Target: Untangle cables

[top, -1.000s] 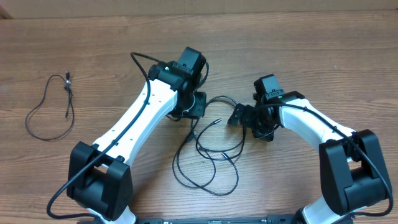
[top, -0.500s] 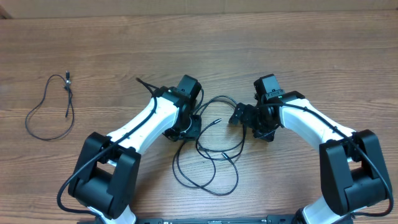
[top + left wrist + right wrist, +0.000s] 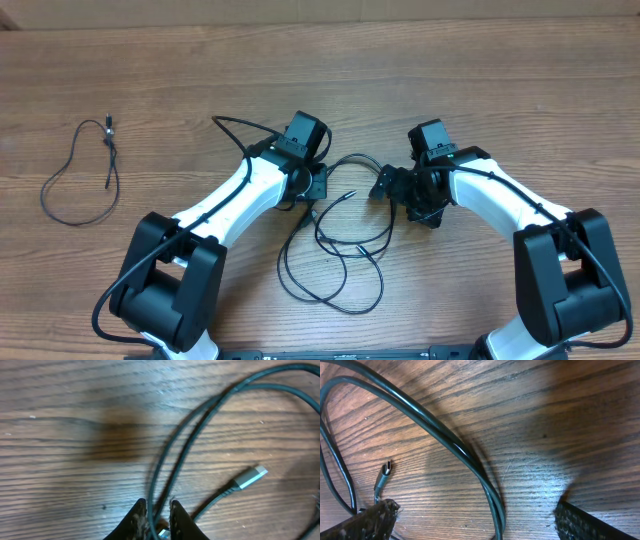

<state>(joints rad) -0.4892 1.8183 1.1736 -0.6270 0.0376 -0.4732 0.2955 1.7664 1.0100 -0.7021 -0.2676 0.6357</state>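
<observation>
Left tool (image 3: 312,184): black, two-fingered, its tips worn and scuffed in the left wrist view. The fingers (image 3: 137,519) stand very narrow, with a thin strand of the tangled cables (image 3: 340,248) visible between them, not yet gripped, at the bottom edge of that frame.

Right tool (image 3: 385,186): spread wide. In the right wrist view its rough-textured fingers (image 3: 375,521) sit at the two lower corners, and a smooth, dark doubled strand sweeps across the gap without touching either.

The tangled cables are thin, glossy, dark cords lying in loose overlapping loops at the lower centre of the overhead frame, between and below the two tools. One end carries a small flat metallic plug (image 3: 247,477), lying free on the bench (image 3: 500,80).

The bench is brown wood with fine horizontal grain and a darker knot-like patch under the left tool.

A separate cable (image 3: 110,160) forms a single open loop at the far left of the overhead frame, well apart from the tangle.

Against the frame half a second earlier, I see the left tool shifted slightly up and to the right. The right tool, the main loops and the separate cable lie as before.
</observation>
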